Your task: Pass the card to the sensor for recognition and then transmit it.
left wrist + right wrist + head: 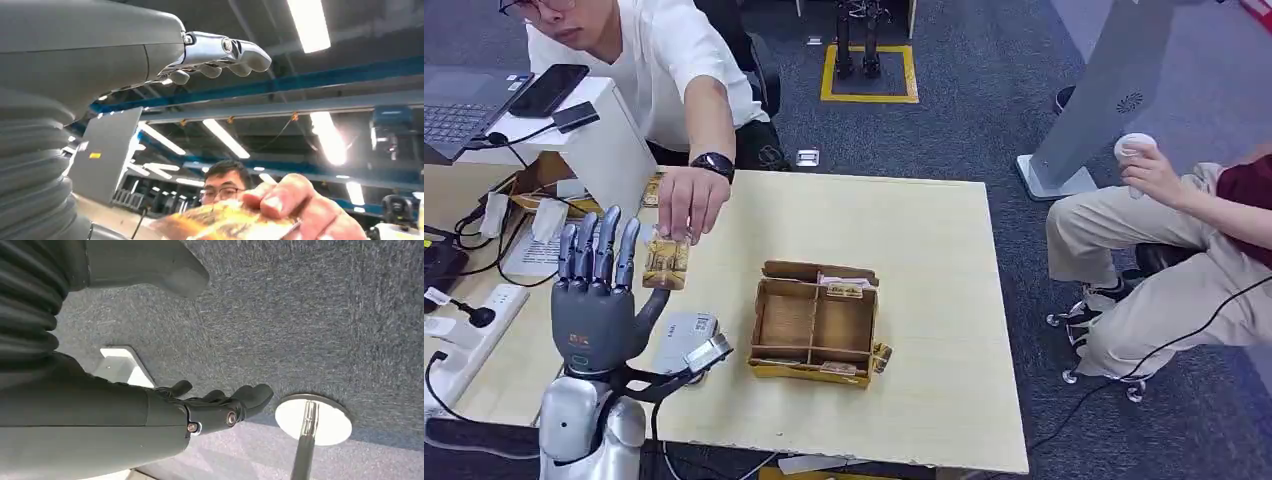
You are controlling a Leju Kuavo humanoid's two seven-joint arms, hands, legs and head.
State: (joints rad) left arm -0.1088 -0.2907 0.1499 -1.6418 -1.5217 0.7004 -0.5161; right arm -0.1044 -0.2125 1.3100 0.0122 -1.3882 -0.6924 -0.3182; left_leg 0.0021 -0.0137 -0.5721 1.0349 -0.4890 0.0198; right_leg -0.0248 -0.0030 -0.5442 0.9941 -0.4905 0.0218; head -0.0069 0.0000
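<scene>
Nearest the camera, at the lower left of the head view, the silver left arm rose from below and ended in the left hand (594, 300), raised palm-away over the pale wooden surface (924, 330) with its fingers (604, 245) extended upward and spread, holding nothing; the thumb angled out toward the card. Just beside the thumb, a grey sensor (686, 338) lay flat on the surface. Directly above the thumb, the card (667, 264), gold and brown in print, stood upright, close beside the robot's fingers but apart from them, pinched from above by a person's hand (686, 203) wearing a dark wristwatch (714, 163). The left wrist view showed the same card (225, 225) as a blurred golden shape under that person's fingertips. At mid-surface, to the right of the card, sat an open cardboard box (816, 325) divided into compartments. The right hand (220, 407) hung over grey carpet (310, 315) near a round white base (313, 420), its fingers slightly curled and apart with nothing in them. Farther off, a second person sat at the right holding a white controller (1134, 150).
</scene>
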